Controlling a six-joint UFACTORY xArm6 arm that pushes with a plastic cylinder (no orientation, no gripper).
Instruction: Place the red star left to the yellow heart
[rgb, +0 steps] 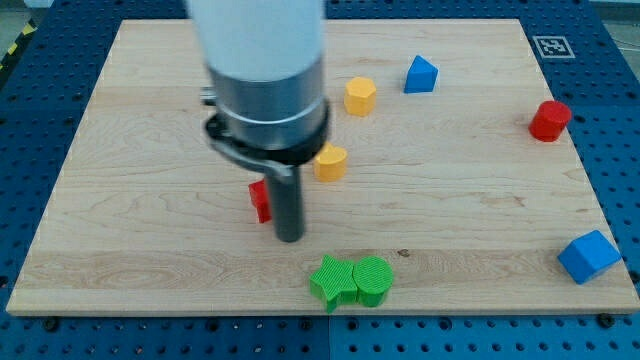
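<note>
So my tip (289, 238) is down on the wooden board (150, 120), sitting just beside the red star (260, 201), at about 4 o'clock from it. Can't tell if they're actually touching, and the rod hides most of the star, so only a red sliver shows. No claw on this rig, just the bare rod, so there's nothing to be open or closed.

The yellow heart (330, 161) is near the star, at roughly 2 o'clock from it. Another yellow block (360, 96), looks like a hexagon, sits at 1 o'clock from the heart, with a blue block (421, 74) further out the same way.

At 5 o'clock from my tip, a green star (332, 281) and a green cylinder (373, 280) are touching each other. A red cylinder (549, 120) is off at 3 o'clock, and a blue cube (588, 256) sits at 4 o'clock on the board's edge.
</note>
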